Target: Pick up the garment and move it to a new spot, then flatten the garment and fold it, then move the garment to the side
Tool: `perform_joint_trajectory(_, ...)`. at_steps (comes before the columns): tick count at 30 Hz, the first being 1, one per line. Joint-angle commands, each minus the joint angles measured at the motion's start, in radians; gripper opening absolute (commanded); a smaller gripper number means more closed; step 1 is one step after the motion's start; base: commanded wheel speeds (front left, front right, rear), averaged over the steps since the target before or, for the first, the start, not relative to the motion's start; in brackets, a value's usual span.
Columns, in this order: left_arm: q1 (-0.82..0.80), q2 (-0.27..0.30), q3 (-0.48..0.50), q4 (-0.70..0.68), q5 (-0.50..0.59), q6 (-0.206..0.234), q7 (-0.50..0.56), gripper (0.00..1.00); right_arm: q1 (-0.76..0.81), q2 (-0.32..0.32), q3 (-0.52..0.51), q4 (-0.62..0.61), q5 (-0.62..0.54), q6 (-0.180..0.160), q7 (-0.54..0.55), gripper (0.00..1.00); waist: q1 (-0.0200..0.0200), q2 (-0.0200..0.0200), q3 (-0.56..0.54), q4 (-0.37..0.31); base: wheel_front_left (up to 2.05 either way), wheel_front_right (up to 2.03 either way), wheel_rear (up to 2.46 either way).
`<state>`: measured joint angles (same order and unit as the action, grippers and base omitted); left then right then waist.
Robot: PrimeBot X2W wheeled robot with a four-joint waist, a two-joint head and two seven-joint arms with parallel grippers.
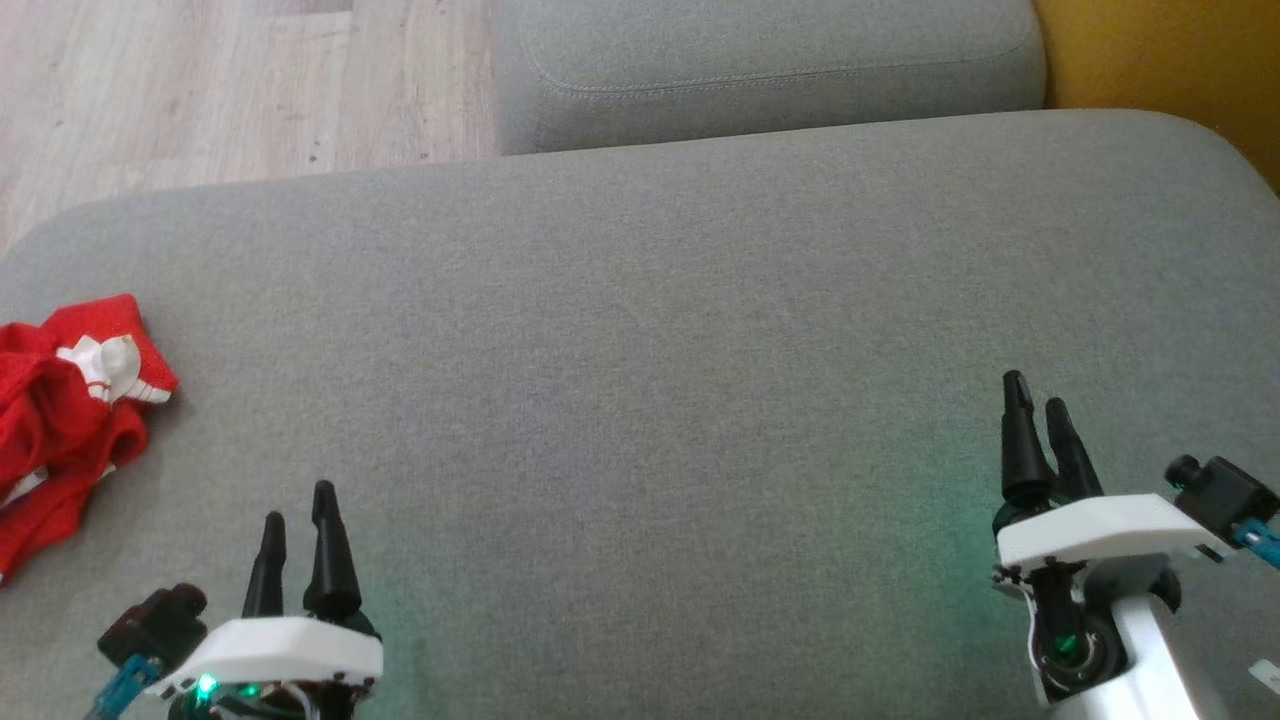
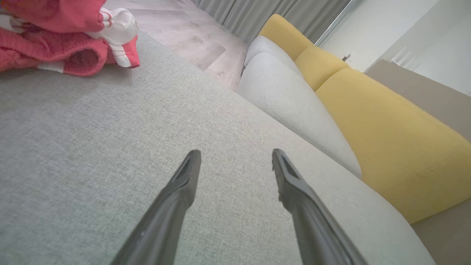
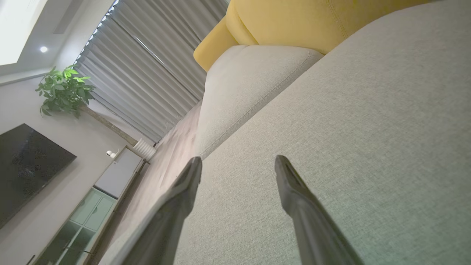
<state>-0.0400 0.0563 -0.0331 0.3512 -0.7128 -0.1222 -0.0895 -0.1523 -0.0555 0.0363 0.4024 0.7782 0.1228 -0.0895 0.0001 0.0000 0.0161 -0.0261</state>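
1. Clearly, head view: garment (image 1: 70, 400) lies at the cushion's (image 1: 640, 350) left edge, ahead-left of the nearer left gripper (image 1: 298, 500); right gripper (image 1: 1035, 395) is well apart.
2. Left wrist view: jaws spread, empty; garment upper left.
3. Right wrist view: jaws spread, empty.

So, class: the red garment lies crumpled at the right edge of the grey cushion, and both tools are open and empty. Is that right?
Not quite. The red garment lies crumpled at the left edge of the grey cushion, not the right; the head view shows it. The left tool and right tool are indeed open and empty.
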Motion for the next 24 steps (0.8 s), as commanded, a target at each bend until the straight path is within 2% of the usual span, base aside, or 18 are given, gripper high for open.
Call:
perform_joint_trajectory(1,-0.056,0.023,0.014,-0.026,0.029,0.006,-0.012,1.00,-0.055,-0.015,0.022,-0.029,-0.028,0.004,-0.014,1.00,-0.0001,0.0000,0.000,-0.001,0.00,0.00,0.00)
perform_joint_trajectory(24,-0.079,0.043,-0.002,0.001,0.306,0.046,-0.081,1.00,-0.086,-0.019,0.046,0.038,-0.357,0.006,-0.081,1.00,-0.0001,0.0000,-0.002,-0.020,0.00,0.00,0.00)
